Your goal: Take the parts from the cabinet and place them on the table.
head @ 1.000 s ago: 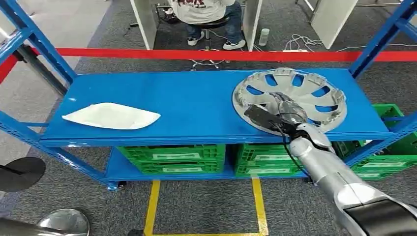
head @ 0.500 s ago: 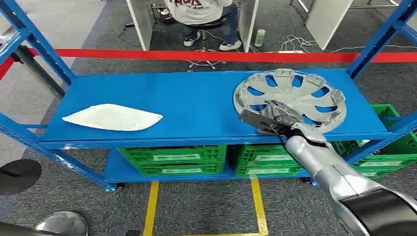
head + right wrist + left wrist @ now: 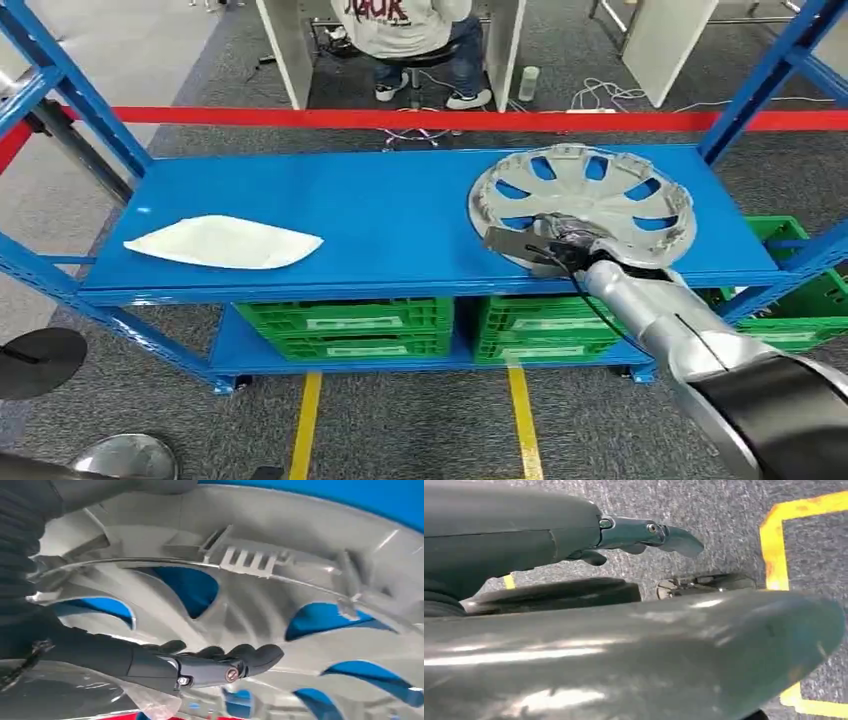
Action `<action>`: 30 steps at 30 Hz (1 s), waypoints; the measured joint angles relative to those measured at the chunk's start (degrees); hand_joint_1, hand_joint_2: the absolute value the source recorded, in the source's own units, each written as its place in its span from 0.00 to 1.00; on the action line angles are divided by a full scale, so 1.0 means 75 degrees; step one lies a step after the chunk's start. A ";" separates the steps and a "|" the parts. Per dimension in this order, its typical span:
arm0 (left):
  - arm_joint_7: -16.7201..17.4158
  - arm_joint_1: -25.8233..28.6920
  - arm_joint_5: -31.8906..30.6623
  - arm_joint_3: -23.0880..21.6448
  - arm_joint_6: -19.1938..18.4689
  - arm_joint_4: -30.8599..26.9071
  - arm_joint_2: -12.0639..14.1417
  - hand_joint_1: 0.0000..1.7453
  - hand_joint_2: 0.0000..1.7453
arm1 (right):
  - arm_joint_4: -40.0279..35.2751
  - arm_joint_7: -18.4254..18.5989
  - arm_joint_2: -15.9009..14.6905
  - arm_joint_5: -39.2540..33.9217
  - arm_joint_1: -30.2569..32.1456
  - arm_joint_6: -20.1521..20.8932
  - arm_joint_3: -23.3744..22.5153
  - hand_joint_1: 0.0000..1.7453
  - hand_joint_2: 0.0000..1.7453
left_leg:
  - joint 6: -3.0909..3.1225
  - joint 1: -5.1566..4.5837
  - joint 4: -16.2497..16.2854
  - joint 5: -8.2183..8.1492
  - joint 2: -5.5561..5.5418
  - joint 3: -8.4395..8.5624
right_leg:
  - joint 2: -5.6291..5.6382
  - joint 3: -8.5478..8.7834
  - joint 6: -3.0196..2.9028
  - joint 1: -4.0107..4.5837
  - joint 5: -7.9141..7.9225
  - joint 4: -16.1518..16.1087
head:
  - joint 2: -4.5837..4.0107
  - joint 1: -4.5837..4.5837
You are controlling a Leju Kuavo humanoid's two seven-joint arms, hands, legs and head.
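A: Silver-grey plastic, item one: wheel cover (image 3: 583, 204), round, with slotted cut-outs showing blue through them. Location?

B: Top shelf (image 3: 390, 215) of the blue cabinet, right-hand end, lying hollow side up. Its near edge sits close to the shelf's front lip.

A: Right hand (image 3: 556, 243)?

B: On the near rim of the wheel cover. The right wrist view has dark fingers (image 3: 220, 661) stretched across the inner face of the wheel cover (image 3: 280, 575), thumb side against the rim. Whether it truly clamps the rim or merely rests there, I cannot tell.

A: Item two?

B: White flat part (image 3: 224, 241), leaf-shaped, left end of the same shelf, well apart from the wheel cover.

A: Left hand (image 3: 644, 532)?

B: Hanging over grey carpet (image 3: 724, 515) with yellow floor tape (image 3: 774, 545); fingers straight, nothing in them.

A: Remaining stock?

B: Green crates (image 3: 345, 322) on the lower shelf, a red rail (image 3: 430, 118) across the back, and a seated person (image 3: 415, 30) beyond it.
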 joint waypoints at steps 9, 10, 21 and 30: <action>0.0052 0.0014 -0.0006 0.0102 0.0079 0.0003 0.0032 0.00 0.00 | 0.0271 0.0915 0.0029 0.0006 -0.0090 0.0216 -0.0015 1.00 1.00 | -0.0098 0.0082 0.0514 -0.0124 0.0007 0.0016 | -0.0025 0.0033 -0.0024 -0.0014 0.0010 0.0004 | 0.0000 -0.0073; 0.0058 0.0007 -0.0006 0.0105 0.0085 0.0003 0.0029 0.00 0.00 | 0.0283 0.0993 0.0026 0.0006 -0.0091 0.0195 -0.0050 1.00 1.00 | -0.0087 0.0087 0.0032 -0.0153 0.0003 0.0256 | -0.0022 0.0028 0.0017 -0.0003 0.0019 0.0006 | 0.0000 -0.0073; 0.0047 0.0014 0.0018 0.0140 0.0117 0.0003 0.0017 0.00 0.00 | 0.0443 0.0976 -0.0195 0.0061 -0.0009 -0.0018 -0.0382 1.00 1.00 | 0.0328 -0.0019 -0.0095 0.0008 0.0023 0.0116 | -0.0015 -0.1281 0.0307 -0.0006 -0.0975 0.2390 | 0.0000 0.0020; -0.0079 -0.0036 0.0501 0.0426 0.0047 0.0003 -0.0020 0.00 0.00 | 0.0449 0.0693 -0.0227 0.0122 -0.0013 -0.0210 -0.0530 1.00 1.00 | 0.0151 -0.0106 -0.0060 -0.0015 -0.0001 0.0106 | -0.0041 0.0005 -0.0012 0.0090 0.0035 -0.0073 | 0.0000 0.0026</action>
